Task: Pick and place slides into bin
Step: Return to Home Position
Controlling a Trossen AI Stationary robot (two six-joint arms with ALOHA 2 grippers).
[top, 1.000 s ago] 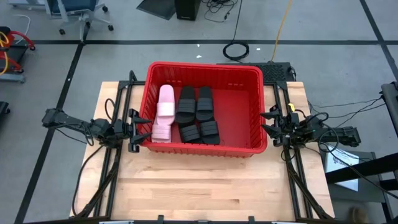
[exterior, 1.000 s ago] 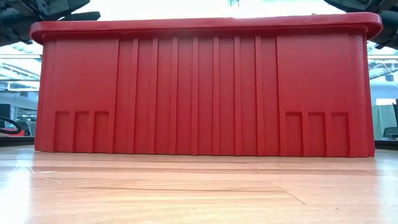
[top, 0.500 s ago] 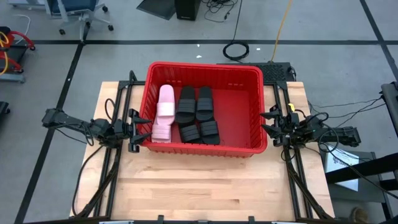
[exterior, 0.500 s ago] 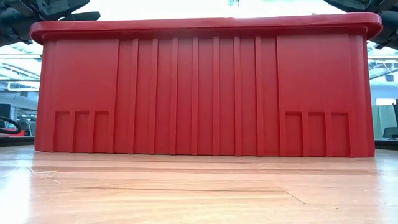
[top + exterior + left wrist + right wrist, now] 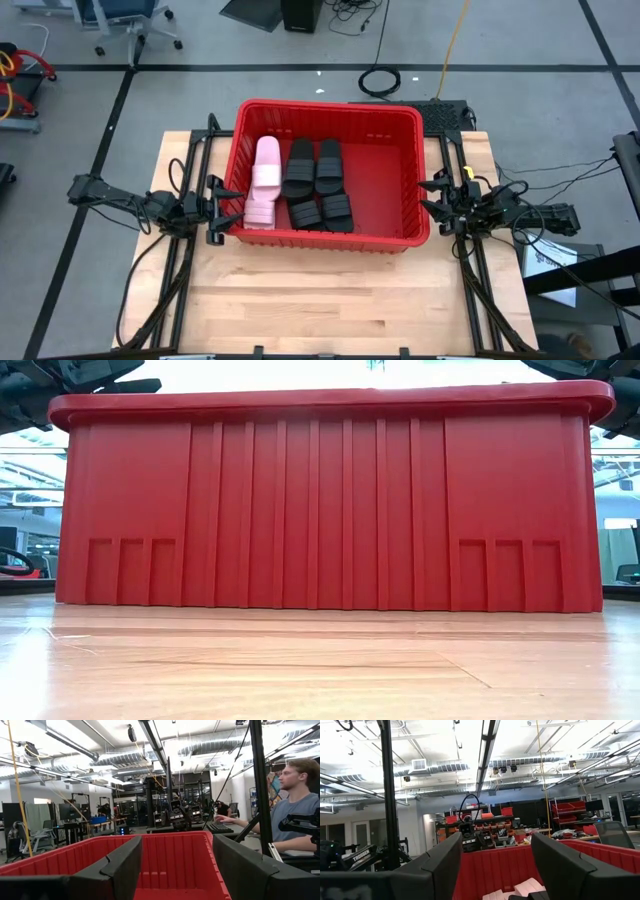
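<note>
Six slides (image 5: pixel 300 170) are in the bin (image 5: pixel 325 105), none on the table (image 5: pixel 330 300). From the high view I count two pink slides (image 5: pixel 264 185) lying end to end along the bin's left wall. Just right of them are four black slides (image 5: pixel 329 168) in a two-by-two block, touching or nearly so. The bin's right half shows bare red floor. The bin sits at the middle of the table's far half.

The left gripper (image 5: pixel 222 211) hangs just outside the bin's left wall, pointing in at it. Its wrist view shows both fingers (image 5: pixel 120 867) spread wide with nothing between them — only the bin's rim and inner wall show through the gap. The right gripper (image 5: pixel 428 200) mirrors it just outside the bin's right wall. Its fingers (image 5: pixel 442 865) are also wide apart and hold nothing, and a bit of pink slide shows low in that gap. Whether either gripper touches the bin wall I cannot tell.

The low view is filled by the bin's ribbed front wall, flat on the wood, with a dark arm part at each top corner.

Beyond the table, the left wrist view catches a person (image 5: pixel 300 810) seated at a desk, one arm reaching forward. An office chair (image 5: pixel 125 25) and a coiled cable (image 5: pixel 380 80) are on the floor behind the table.
</note>
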